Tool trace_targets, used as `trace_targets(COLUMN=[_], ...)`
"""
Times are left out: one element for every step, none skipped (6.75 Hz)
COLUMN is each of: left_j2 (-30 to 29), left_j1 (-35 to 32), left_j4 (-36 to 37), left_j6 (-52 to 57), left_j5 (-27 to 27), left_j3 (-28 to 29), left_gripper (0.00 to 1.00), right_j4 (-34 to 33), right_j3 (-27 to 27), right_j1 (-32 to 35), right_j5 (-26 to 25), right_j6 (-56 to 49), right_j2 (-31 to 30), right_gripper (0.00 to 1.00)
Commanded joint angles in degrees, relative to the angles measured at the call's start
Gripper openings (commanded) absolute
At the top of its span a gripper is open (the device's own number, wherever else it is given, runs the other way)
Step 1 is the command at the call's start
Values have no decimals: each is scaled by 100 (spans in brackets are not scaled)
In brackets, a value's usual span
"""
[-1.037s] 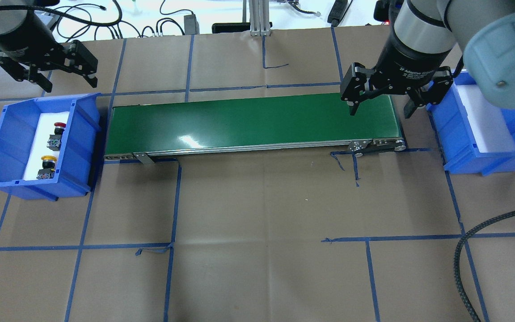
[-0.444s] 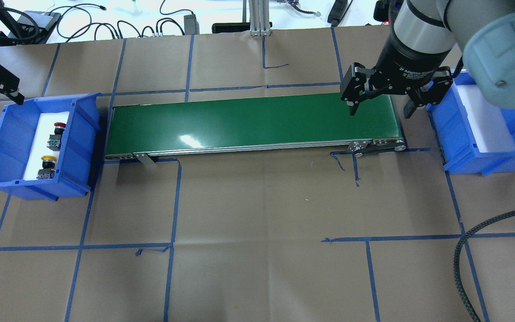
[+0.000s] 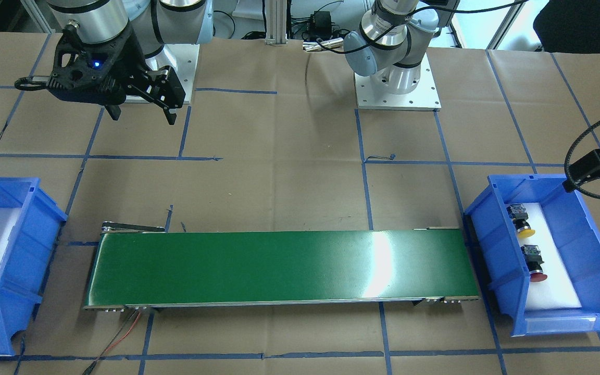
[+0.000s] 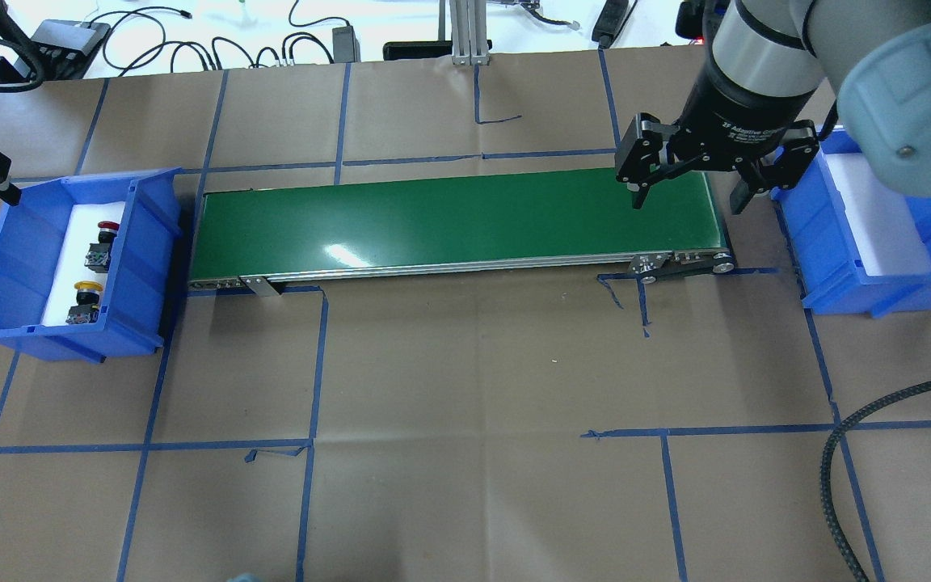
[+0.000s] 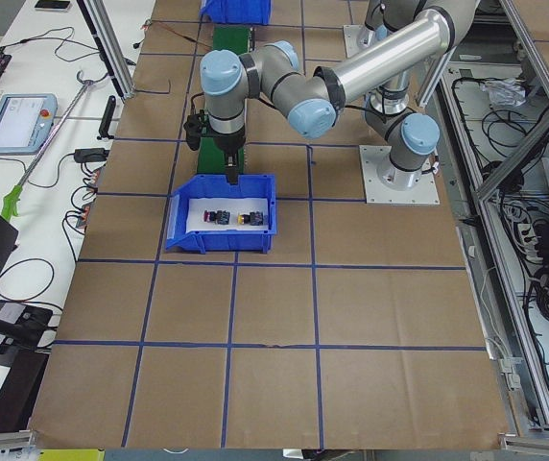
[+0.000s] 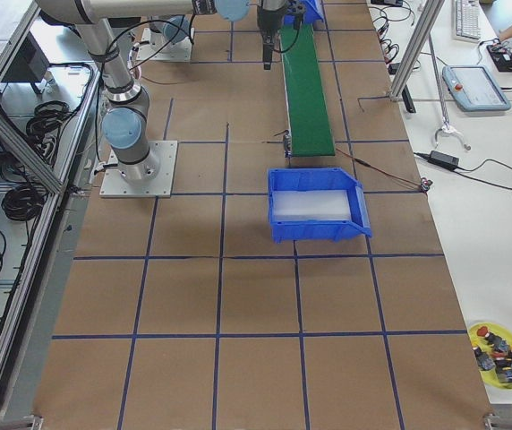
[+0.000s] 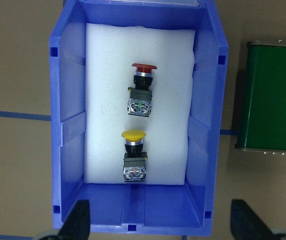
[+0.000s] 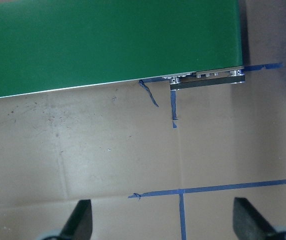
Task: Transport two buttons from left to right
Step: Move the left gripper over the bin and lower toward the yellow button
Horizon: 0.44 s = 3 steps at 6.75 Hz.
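Two buttons lie in the bin (one behind the other), left of the conveyor.

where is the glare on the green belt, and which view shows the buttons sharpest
Overhead exterior: a small white glare patch on the conveyor belt, left of centre in the view. Exterior front-facing: a broader sheen, right of centre. Left wrist-mounted: sharpest, with the red button and yellow button evenly lit.
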Motion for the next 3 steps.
trace_targets(left_j2=[-278,-297,-280], left_j1=[126,188,189], left_j4=[123,385,1101], left_j6=[408,418,427], left_j5=[-4,-4,4], left_j3=[-33,-320,-793], left_gripper=[99,99,99], right_j4=[7,7,7], right_j3=[0,0,0], right_j1=[0,0,0], right_j5=[0,0,0], right_j6=[0,0,0], right_j2=[0,0,0], right_gripper=[100,100,100])
